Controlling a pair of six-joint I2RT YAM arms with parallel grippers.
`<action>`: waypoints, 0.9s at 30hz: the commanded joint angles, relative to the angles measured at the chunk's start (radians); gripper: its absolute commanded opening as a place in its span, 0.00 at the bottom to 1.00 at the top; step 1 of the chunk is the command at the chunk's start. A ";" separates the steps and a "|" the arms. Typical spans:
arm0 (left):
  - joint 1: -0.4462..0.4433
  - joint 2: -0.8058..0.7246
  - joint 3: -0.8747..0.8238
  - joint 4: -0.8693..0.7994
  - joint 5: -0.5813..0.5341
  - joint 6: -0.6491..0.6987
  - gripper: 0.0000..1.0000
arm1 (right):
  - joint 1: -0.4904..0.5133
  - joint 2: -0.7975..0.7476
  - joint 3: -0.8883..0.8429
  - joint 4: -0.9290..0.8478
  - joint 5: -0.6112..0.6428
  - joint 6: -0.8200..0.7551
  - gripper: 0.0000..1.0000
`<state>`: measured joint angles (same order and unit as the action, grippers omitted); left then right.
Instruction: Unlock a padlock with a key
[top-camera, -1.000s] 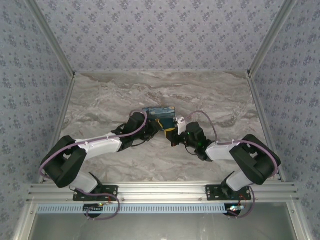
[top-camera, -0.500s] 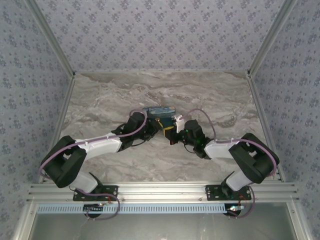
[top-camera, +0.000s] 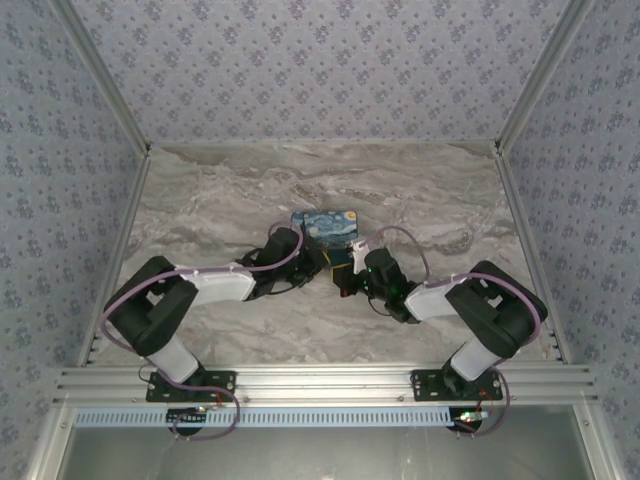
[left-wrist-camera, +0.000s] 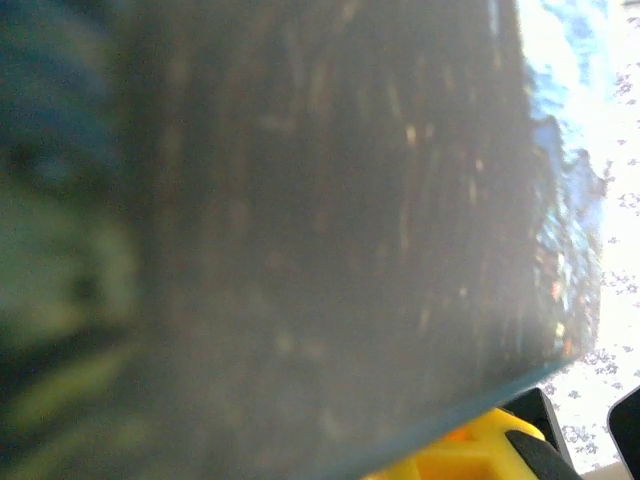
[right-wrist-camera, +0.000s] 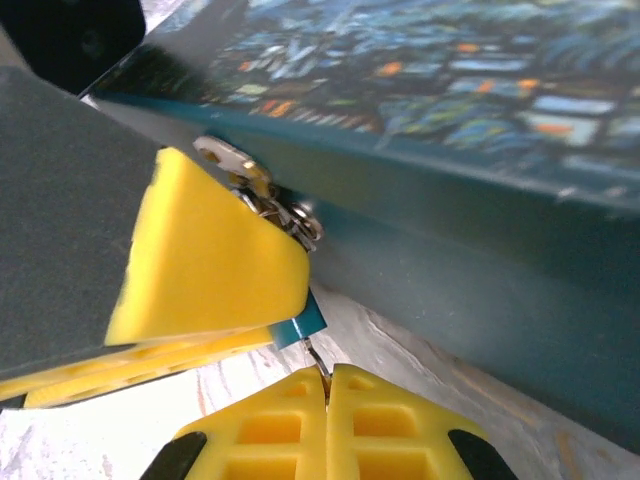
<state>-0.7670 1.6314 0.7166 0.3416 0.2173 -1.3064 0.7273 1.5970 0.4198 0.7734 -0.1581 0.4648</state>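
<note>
The key (right-wrist-camera: 318, 358) is pinched in the closed right gripper (right-wrist-camera: 327, 395), reaching the padlock (right-wrist-camera: 303, 323) just above its fingertips. The padlock is clamped in the narrowed left gripper (top-camera: 320, 262). A misaligned push could twist the key loose.

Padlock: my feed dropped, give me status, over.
Right claw shut on key, tip at padlock. Left claw pad covering most of padlock, grip unclear. Close behind: painted box.

We see a teal-sided box (top-camera: 328, 226) painted in swirling blue and yellow, on a grey-veined marble worktop (top-camera: 220, 190). The right pincer (right-wrist-camera: 327, 385) is yellow; at its twelve o'clock, a silver key (right-wrist-camera: 317, 358) and teal padlock (right-wrist-camera: 305, 325).
</note>
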 joint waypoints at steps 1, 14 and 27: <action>-0.007 0.038 0.043 0.055 0.049 0.012 0.18 | 0.021 0.022 -0.016 0.095 0.057 0.084 0.00; 0.027 -0.025 -0.014 0.053 0.022 0.046 0.39 | 0.065 0.018 -0.054 0.077 0.139 0.223 0.00; 0.115 -0.357 -0.188 -0.066 -0.013 0.061 0.61 | 0.084 -0.066 -0.035 -0.042 0.138 0.373 0.00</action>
<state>-0.6559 1.3010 0.5678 0.3058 0.2096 -1.2327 0.8013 1.5665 0.3717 0.7784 -0.0364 0.7647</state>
